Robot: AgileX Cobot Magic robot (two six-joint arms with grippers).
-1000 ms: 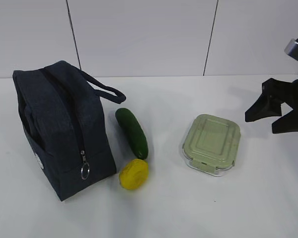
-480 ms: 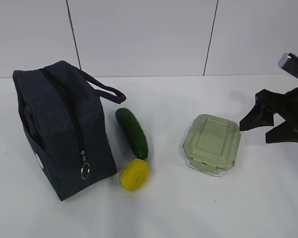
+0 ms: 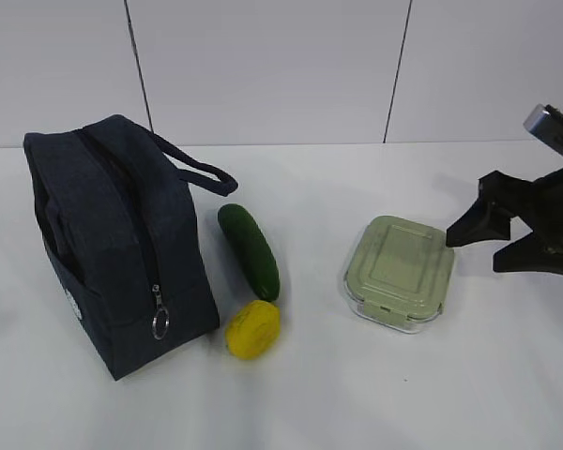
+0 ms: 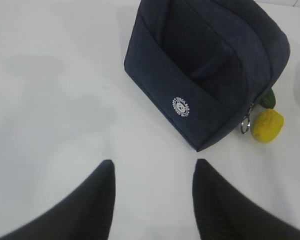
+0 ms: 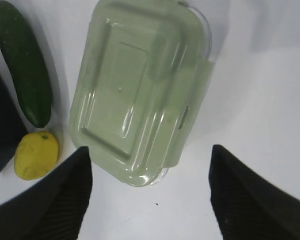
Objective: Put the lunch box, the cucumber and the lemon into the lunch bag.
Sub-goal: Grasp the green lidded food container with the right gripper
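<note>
The dark navy lunch bag stands at the left, its zipper running down the front to a metal ring pull. To its right lie the dark green cucumber and, just in front of it, the yellow lemon. The lunch box, green-lidded, sits right of the middle. My right gripper hovers open at its right edge; in the right wrist view this gripper spreads wider than the lunch box. My left gripper is open and empty, short of the lunch bag.
White tabletop all around, with a pale panelled wall behind it. The bag's strap handle loops out toward the cucumber. In the left wrist view the lemon and cucumber tip peek out past the bag's corner.
My right gripper has moved left, closer to the lunch box. The bag, cucumber, lemon and lunch box have not moved.
</note>
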